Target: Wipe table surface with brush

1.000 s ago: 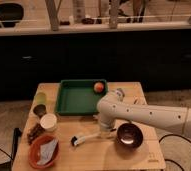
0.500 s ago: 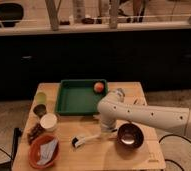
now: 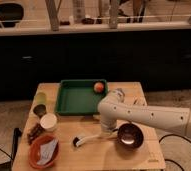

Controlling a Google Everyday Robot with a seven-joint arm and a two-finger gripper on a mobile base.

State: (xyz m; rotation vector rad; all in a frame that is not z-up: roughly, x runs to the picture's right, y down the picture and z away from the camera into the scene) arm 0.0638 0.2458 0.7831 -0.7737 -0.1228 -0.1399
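Note:
The light tan wooden table surface (image 3: 104,155) fills the lower middle of the camera view. My gripper holds the brush (image 3: 89,139) over it with its white handle running right and its dark bristle head (image 3: 77,143) at the left end. My gripper (image 3: 108,129) is at the end of the white arm that reaches in from the right. It is low at the right end of the brush handle, just left of a dark bowl (image 3: 128,136).
A green tray (image 3: 74,99) with an orange-red fruit (image 3: 98,87) stands at the back. On the left are a yellow-green object (image 3: 40,97), a dark cup (image 3: 39,109), a white cup (image 3: 49,121) and an orange bowl (image 3: 43,149) holding a pale cloth. A dark counter stands behind the table.

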